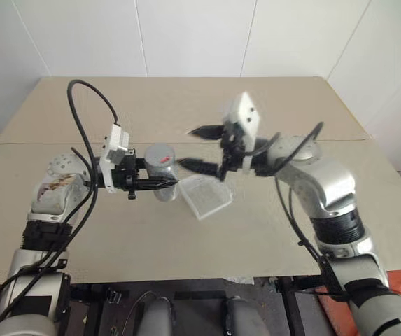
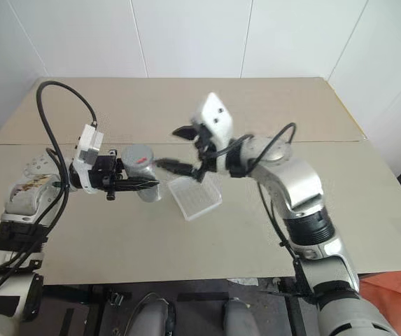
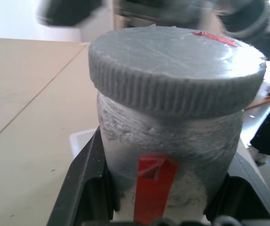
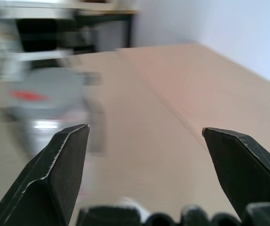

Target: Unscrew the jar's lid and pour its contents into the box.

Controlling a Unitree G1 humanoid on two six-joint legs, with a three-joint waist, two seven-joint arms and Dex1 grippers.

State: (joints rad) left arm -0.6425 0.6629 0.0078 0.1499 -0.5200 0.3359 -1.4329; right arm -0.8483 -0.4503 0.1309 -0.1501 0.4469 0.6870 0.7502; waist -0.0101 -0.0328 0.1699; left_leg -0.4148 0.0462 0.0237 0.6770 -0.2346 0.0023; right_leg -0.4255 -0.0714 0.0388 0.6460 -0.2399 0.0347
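Two tools are above the tabletop. We see the left tool clamped on the jar, upright, with the grey lid on top. The right tool, at about 3 o'clock from the jar, has its fingers wide apart, holding nothing. The box lies at 4 o'clock from the jar.
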